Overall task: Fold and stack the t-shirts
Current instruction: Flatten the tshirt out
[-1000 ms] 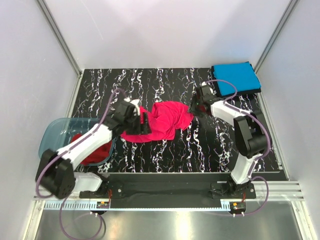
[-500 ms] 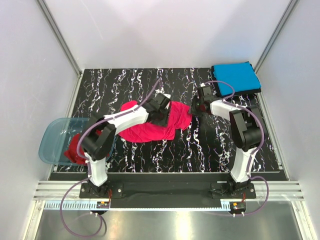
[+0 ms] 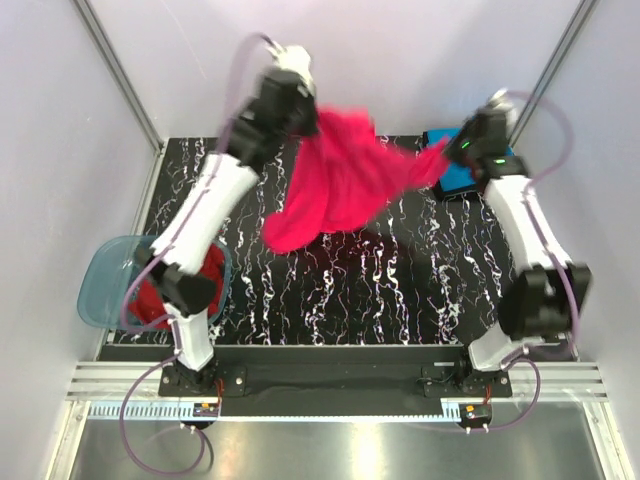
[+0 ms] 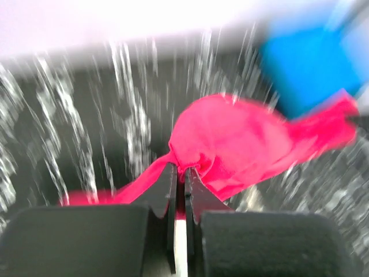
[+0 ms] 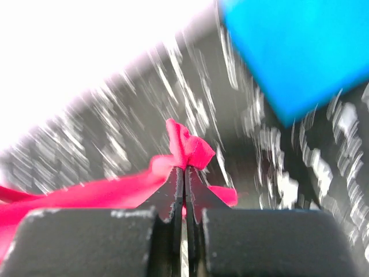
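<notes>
Left gripper: jaws pinched tight on a gathered edge of the bright pink-red t-shirt. Right gripper: likewise clamped on a bunched corner of the same garment. Both are raised over the black marbled worktop, with the shirt slung between them and sagging towards the left (wrist views are blurred). The folded blue t-shirt lies at the far right corner. The darker red t-shirt sits in the translucent tub at the left edge.
</notes>
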`<action>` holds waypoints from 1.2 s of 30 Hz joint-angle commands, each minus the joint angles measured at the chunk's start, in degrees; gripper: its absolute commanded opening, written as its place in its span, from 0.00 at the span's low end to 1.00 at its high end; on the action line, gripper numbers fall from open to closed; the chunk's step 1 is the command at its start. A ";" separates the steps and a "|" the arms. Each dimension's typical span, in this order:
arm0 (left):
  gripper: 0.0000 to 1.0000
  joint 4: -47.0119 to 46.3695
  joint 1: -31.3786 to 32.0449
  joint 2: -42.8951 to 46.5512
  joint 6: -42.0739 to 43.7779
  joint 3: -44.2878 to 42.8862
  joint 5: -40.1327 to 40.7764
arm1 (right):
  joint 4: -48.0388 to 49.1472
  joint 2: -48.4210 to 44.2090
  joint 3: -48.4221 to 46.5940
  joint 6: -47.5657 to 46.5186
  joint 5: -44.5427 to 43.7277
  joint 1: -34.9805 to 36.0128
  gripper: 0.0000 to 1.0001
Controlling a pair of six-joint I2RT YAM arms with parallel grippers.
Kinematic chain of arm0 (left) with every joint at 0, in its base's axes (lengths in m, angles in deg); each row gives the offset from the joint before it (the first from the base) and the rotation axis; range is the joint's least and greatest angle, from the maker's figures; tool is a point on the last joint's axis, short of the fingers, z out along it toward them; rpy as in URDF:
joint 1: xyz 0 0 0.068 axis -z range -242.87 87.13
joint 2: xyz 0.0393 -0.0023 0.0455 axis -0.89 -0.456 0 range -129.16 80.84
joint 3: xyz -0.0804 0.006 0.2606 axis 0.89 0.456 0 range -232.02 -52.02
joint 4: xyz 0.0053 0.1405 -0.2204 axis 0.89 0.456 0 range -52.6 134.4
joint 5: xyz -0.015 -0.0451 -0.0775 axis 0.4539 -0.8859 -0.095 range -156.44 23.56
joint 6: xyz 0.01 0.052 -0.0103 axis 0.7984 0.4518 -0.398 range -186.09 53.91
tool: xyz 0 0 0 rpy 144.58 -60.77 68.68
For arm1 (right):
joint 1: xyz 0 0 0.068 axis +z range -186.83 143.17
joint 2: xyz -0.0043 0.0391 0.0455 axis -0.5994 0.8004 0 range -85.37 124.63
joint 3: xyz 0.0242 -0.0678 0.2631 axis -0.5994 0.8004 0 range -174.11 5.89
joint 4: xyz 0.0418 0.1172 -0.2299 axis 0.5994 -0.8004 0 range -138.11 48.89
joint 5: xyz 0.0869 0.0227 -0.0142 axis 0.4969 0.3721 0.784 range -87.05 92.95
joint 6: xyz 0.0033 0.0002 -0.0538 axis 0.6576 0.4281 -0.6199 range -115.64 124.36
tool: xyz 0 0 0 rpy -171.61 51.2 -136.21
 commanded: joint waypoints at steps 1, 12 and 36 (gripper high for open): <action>0.00 -1.53 -1.10 9.83 1.96 -9.77 2.65 | -1.60 -10.90 -7.49 -0.93 -4.39 -0.93 0.00; 0.11 -13.83 -1.28 31.01 -2.78 40.27 0.20 | -2.13 -34.72 20.66 6.09 7.37 -0.85 0.00; 0.64 -16.13 8.20 16.38 -5.42 59.48 -13.97 | -10.13 -52.31 47.17 10.14 17.84 -0.94 0.00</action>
